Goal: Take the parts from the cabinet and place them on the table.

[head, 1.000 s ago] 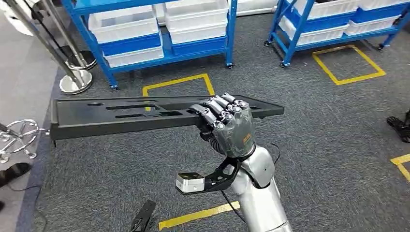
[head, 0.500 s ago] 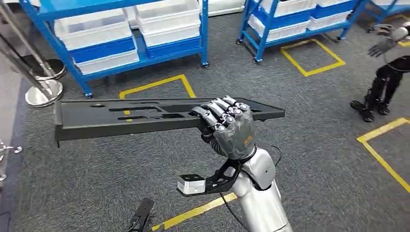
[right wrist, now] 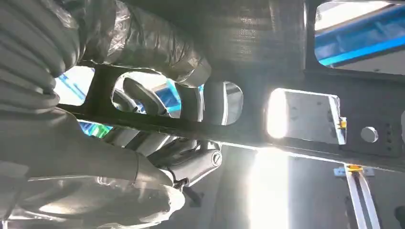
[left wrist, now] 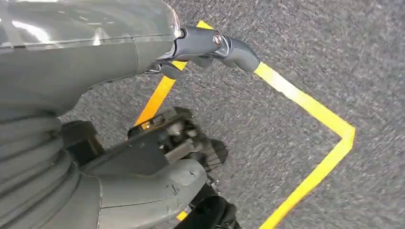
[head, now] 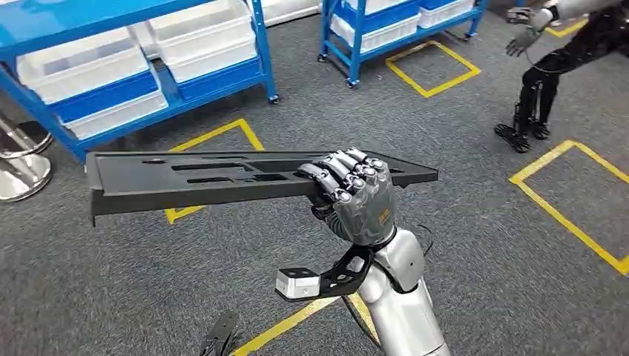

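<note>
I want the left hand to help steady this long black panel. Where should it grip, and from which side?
Probably the free end of the black panel, from below its near edge: the right hand grips near the other end, leaving that long stretch unsupported.

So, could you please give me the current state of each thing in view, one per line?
black panel: held level above the carpet, off any surface
right hand: fingers wrapped over the panel's near edge
left hand: hanging over the carpet, holding nothing; fingers' pose unclear
white bins: resting on the blue shelving
</note>
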`<action>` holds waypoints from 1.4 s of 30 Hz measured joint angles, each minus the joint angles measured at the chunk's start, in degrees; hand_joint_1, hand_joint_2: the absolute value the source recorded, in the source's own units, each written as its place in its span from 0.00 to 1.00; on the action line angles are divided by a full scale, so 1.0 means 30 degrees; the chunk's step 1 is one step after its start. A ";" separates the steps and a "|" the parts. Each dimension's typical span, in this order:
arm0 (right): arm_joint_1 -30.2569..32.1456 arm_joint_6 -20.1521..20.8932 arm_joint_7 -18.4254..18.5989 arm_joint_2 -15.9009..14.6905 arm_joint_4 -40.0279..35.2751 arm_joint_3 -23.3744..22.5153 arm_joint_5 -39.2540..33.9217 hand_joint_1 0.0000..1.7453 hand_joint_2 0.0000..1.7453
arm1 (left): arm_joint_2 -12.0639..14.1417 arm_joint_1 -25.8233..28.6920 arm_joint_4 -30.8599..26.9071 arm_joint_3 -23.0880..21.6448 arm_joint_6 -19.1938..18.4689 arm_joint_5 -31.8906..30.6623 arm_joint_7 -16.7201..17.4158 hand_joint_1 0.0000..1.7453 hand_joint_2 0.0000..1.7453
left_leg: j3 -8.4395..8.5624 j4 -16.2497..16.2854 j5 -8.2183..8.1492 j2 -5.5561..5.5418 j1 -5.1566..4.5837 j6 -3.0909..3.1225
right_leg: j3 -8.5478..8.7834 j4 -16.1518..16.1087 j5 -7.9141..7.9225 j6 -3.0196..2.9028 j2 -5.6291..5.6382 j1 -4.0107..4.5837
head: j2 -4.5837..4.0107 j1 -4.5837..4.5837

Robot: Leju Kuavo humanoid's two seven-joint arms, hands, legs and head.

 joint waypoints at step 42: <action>-0.1168 0.0000 0.0342 -0.0415 -0.0306 0.0036 -0.0029 1.00 1.00 | 0.0007 -0.0786 -0.0007 0.0226 0.0189 0.0546 -0.0401 0.00 1.00 | 0.1917 -0.5074 0.2517 -0.0347 0.0142 0.0715 | -0.1673 0.2694 -0.1317 0.1052 -0.0506 -0.0075 | 0.0000 0.0160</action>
